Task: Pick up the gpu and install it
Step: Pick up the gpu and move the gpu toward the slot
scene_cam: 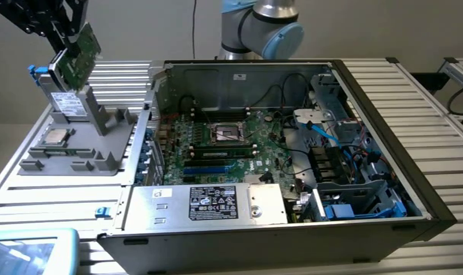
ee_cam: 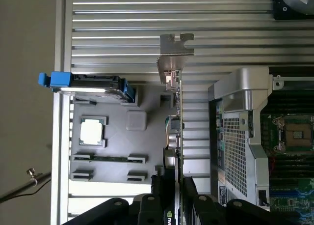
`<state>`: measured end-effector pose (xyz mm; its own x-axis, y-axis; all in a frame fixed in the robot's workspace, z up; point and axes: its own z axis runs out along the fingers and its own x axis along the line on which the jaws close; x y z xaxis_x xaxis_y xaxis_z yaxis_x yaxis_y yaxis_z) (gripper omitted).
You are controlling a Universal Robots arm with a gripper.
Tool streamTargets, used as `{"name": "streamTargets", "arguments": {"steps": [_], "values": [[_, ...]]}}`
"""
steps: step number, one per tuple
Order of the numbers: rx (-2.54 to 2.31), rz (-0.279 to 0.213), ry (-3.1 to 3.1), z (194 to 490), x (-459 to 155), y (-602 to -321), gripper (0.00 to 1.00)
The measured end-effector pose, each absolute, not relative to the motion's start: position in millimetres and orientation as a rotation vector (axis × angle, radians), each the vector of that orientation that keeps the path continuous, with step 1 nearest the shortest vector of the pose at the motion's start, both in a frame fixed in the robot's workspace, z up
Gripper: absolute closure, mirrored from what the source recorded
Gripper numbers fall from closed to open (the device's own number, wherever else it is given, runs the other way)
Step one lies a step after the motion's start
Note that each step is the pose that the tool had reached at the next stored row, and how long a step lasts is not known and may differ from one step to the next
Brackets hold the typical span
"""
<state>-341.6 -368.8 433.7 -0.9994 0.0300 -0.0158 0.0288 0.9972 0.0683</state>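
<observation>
The gpu point(scene_cam: 82, 55) is a green card with a silver end bracket. It hangs in the air above the grey parts holder point(scene_cam: 101, 129) on the exterior view's left, clear of the holder. My gripper point(scene_cam: 66, 31) is shut on its upper edge. In the wrist view the gpu point(ee_cam: 177, 112) appears edge-on, its silver bracket point(ee_cam: 174, 50) at the far end, and my gripper point(ee_cam: 174, 210) clamps it between two black fingers point(ee_cam: 147, 209). The open computer case point(scene_cam: 384, 123) lies to the exterior view's right, with its green motherboard point(scene_cam: 216, 134) and blue slots point(scene_cam: 208, 171) exposed.
On the grey holder point(ee_cam: 117, 151) stand a silver drive with blue tabs point(scene_cam: 67, 100), a processor chip point(scene_cam: 55, 136) and a narrow memory stick point(scene_cam: 63, 153). The case's side wall point(scene_cam: 147, 114) rises between holder and motherboard. The arm's base point(scene_cam: 258, 28) stands behind the case.
</observation>
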Motion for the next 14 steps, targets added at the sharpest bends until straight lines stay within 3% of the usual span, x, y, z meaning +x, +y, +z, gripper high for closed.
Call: {"name": "streamTargets", "arguments": {"steps": [14], "values": [[0.046,0.106,3.123,462,-342,-369,0.72]]}}
